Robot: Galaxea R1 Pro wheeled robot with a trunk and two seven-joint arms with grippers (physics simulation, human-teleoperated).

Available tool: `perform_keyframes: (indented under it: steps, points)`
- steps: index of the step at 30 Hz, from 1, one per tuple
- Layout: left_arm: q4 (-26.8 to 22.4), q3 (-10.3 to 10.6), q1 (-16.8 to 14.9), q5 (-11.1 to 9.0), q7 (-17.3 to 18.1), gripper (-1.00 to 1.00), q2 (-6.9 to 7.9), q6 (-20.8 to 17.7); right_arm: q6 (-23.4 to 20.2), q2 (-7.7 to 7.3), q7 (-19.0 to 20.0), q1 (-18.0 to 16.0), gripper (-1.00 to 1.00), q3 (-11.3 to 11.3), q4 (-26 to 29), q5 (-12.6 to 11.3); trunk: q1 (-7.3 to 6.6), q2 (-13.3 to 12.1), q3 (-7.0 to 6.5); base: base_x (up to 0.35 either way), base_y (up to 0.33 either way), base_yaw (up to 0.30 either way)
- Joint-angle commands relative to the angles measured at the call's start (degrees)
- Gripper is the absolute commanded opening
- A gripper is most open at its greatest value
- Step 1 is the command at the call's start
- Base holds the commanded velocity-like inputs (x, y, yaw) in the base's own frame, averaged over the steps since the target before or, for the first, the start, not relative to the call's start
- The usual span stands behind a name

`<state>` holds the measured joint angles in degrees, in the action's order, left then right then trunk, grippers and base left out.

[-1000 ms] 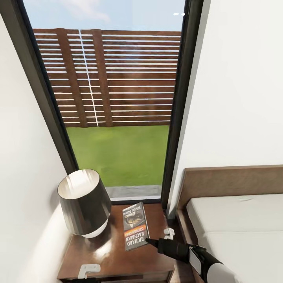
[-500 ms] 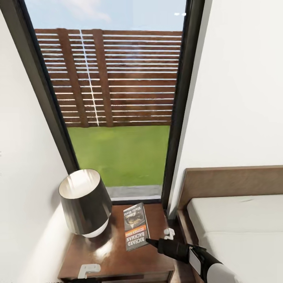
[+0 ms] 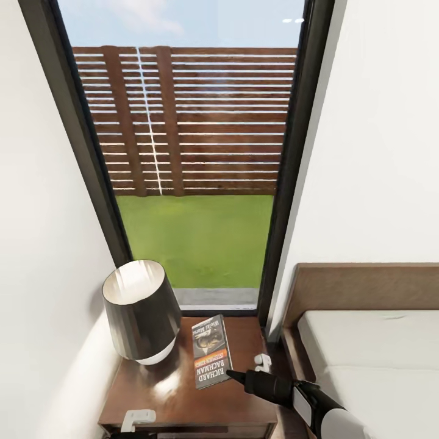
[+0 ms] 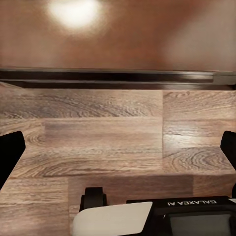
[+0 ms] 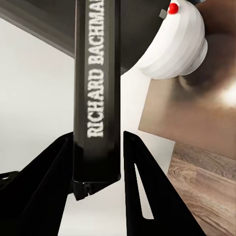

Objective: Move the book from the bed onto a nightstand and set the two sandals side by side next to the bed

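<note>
Leftmost, our left gripper [image 4: 118, 147] stands wide apart over plank floor [image 4: 98, 132], grasping nothing. The book is held up in the air, off the nightstand [image 3: 177, 390], its near edge between the fingers [image 5: 147, 196] of our right gripper [image 3: 235, 376], clamped on its spine.

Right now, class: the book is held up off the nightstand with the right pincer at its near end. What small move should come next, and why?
Probably keep the right pincer shut and bring the book over and down onto the nightstand. The book is still held up off the nightstand, and the wrist view shows its spine between the fingers, so the book has still to be lowered before the release.
</note>
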<state>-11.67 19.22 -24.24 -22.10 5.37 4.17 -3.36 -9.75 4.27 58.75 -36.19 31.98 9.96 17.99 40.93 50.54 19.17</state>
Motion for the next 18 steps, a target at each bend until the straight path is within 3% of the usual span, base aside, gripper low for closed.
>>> perform_keyframes:
  steps: [1,18]
  points:
    - [-0.1,0.3,0.0,-0.6,0.1,1.00,0.05,-0.3,-0.6,0.05,0.2,0.0,-1.00,0.5,0.1,0.4,0.01,0.1,0.07,0.000,0.000,0.019]
    - [-0.1,0.3,0.0,-0.6,0.1,1.00,0.05,-0.3,-0.5,0.02,0.3,0.0,-1.00,0.6,0.1,0.4,0.01,0.1,0.14,0.000,0.000,0.012]
